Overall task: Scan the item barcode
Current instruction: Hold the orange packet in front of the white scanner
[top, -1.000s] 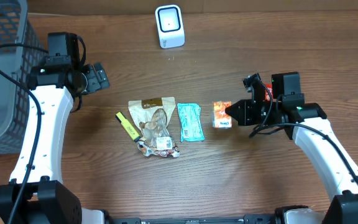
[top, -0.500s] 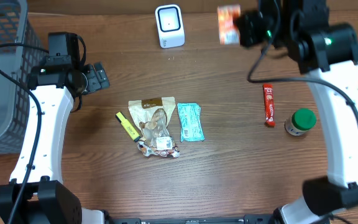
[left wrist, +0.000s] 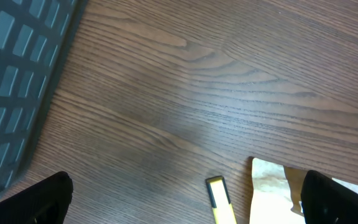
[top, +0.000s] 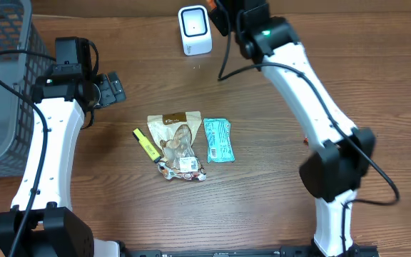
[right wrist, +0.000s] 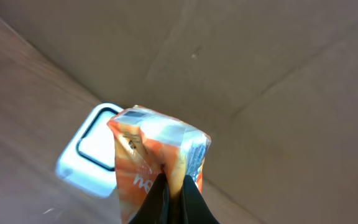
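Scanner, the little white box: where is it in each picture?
Overhead: the scanner stands at the top edge, near the middle.
Left wrist: not in it.
Right wrist: lower left, partly behind the packet.
Shared landmark: the wooden table shows in all three.

from the right wrist, the orange packet (right wrist: 157, 165) covers the right side of the scanner (right wrist: 92, 149). its print is too blurred to read and its lower end runs off the bottom edge. overhead, the packet is all but hidden behind the right gripper (top: 223, 14) just right of the scanner, itself cut by the top edge. well left of the scanner, the basket (top: 2, 86) runs off the frame.
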Tool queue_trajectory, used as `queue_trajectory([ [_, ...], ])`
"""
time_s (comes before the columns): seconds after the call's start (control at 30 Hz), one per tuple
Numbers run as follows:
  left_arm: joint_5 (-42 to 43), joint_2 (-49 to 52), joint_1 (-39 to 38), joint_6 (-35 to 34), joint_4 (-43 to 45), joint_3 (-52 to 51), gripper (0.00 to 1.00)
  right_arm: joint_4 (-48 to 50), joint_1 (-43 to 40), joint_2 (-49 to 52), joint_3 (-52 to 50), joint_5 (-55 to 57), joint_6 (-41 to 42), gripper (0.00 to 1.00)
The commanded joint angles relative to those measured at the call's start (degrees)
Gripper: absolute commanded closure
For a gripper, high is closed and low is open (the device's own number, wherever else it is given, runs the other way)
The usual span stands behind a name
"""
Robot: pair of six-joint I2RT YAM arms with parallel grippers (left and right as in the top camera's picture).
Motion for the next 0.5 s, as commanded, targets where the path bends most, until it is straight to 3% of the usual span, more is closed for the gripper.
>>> queue_trajectory([
  [0.0,-0.3,-0.7,-0.3,-0.5,0.0,0.7,0.0,5.7,0.0,5.1,0.8,2.8,-5.3,0.97],
  [0.2,-0.3,-0.7,-0.3,-0.5,0.1,0.7,0.0,19.6,0.1,14.5,0.8,2.9,-7.9,0.97],
  [0.47,-0.3,-0.7,-0.3,-0.5,0.0,0.7,0.0,24.7,1.6,20.5,0.8,6.6,-17.1,0.97],
])
